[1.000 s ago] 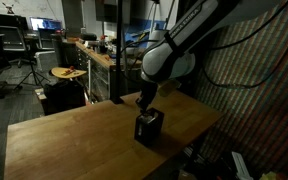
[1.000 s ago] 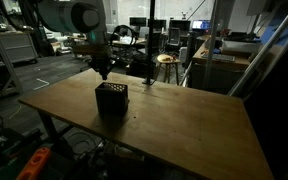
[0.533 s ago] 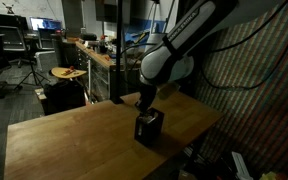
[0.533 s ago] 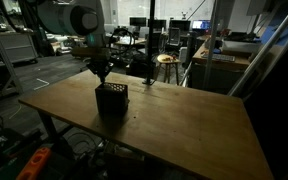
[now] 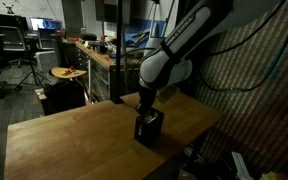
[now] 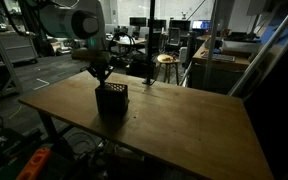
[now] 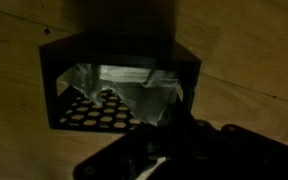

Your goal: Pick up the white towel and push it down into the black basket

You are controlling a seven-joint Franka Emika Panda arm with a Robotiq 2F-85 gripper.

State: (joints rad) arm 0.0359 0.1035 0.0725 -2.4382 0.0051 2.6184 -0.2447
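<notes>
The black perforated basket (image 5: 148, 129) stands on the wooden table; it also shows in the other exterior view (image 6: 111, 98). In the wrist view the basket (image 7: 74, 52) lies straight below the camera, with the white towel (image 7: 124, 88) crumpled inside against the holed side wall. My gripper (image 5: 144, 104) hangs point-down at the basket's rim in both exterior views (image 6: 100, 74). In the wrist view its dark fingers (image 7: 174, 125) look pressed together beside the towel's near corner. A pale bit of the towel shows in the first exterior view.
The wooden table (image 6: 184, 120) stretches wide around the basket. A black post (image 5: 117, 60) rises at the table's far edge. Stools (image 6: 166, 62), benches and office chairs (image 5: 19, 45) stand beyond the table in the dim room.
The arm's upper links have shifted slightly. The gripper has lowered to the basket's open top, and the basket has not moved.
</notes>
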